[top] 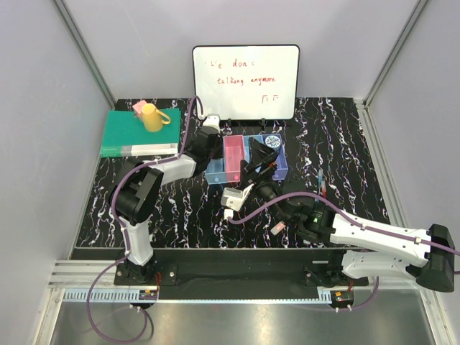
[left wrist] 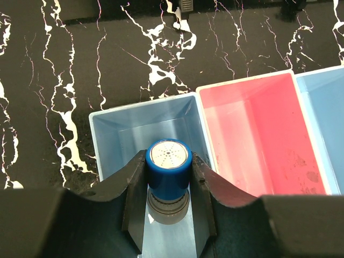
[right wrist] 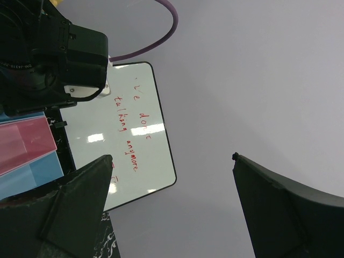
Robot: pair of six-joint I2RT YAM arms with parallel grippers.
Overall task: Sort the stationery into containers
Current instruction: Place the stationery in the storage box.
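My left gripper (left wrist: 167,183) is shut on a short blue cylinder with a silver top (left wrist: 168,166) and holds it upright over the leftmost blue bin (left wrist: 134,126). The pink-red bin (left wrist: 258,134) and another blue bin (left wrist: 328,118) adjoin it on the right. In the top view the bin row (top: 233,154) sits mid-table, the left gripper (top: 213,154) at its left end, and a round blue-white patterned roll (top: 272,141) lies in the right end. My right gripper (right wrist: 172,177) is open and empty, tilted up toward the wall; it hovers near the bins (top: 260,169). A pen (top: 321,184) and a small pink item (top: 277,228) lie on the table.
A yellow mug (top: 151,117) stands on a green book (top: 140,133) at the back left. A whiteboard (top: 244,83) leans at the back, also in the right wrist view (right wrist: 134,145). Purple cables loop across the front of the table (top: 259,205).
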